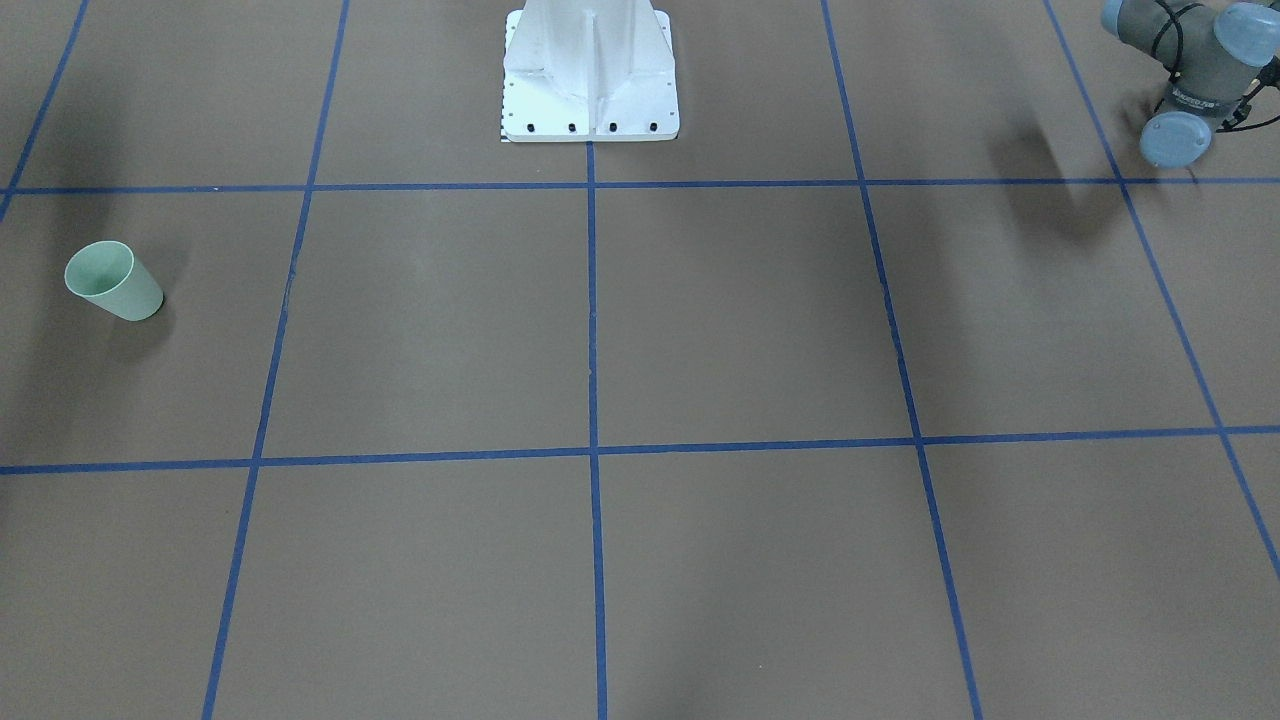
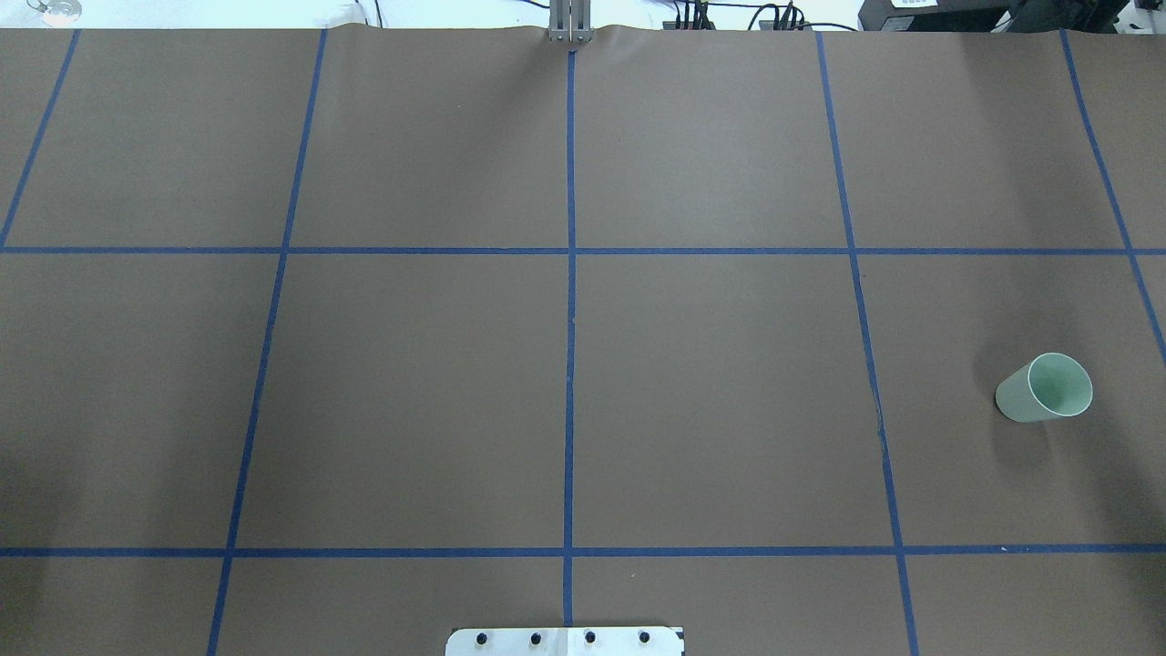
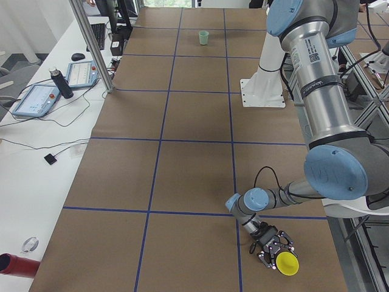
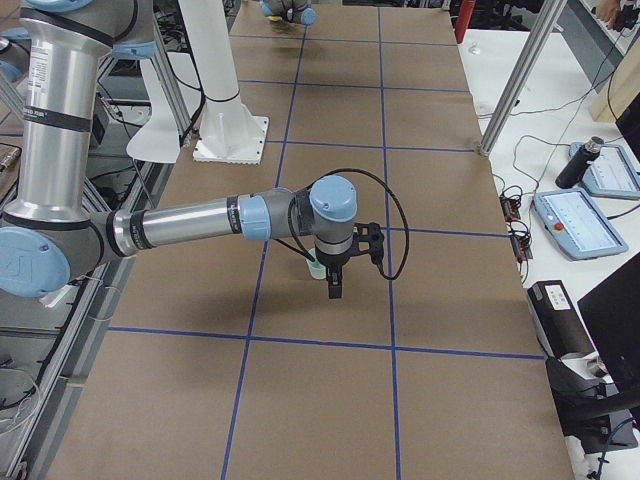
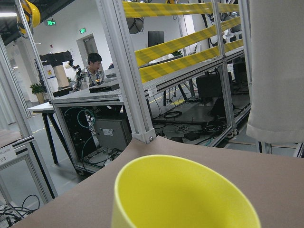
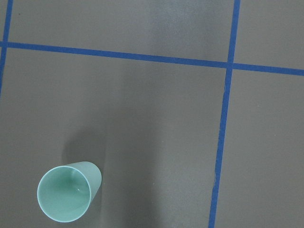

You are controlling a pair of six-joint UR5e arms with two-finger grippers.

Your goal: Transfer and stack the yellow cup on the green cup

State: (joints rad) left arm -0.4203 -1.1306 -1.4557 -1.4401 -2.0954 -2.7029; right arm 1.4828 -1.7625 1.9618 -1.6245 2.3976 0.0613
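The green cup [image 2: 1045,388] stands upright on the brown table at my right side, also seen as the green cup [image 1: 113,281] and far off [image 3: 203,38]. In the right wrist view the green cup [image 6: 66,192] lies below, at lower left. My right gripper [image 4: 334,290] hangs just beside the green cup [image 4: 315,268]; it is open. The yellow cup [image 3: 287,263] is at my left gripper [image 3: 271,250], near the table's left end. The yellow cup [image 5: 180,199] fills the lower middle of the left wrist view, no fingers showing. Whether that gripper is shut on it, I cannot tell.
The white robot base [image 1: 590,75] stands at the table's middle edge. Blue tape lines [image 2: 571,273] divide the brown surface. A desk with tablets [image 3: 39,97] and a bottle [image 3: 61,82] runs beyond the far edge. A person [image 5: 92,66] sits in the background.
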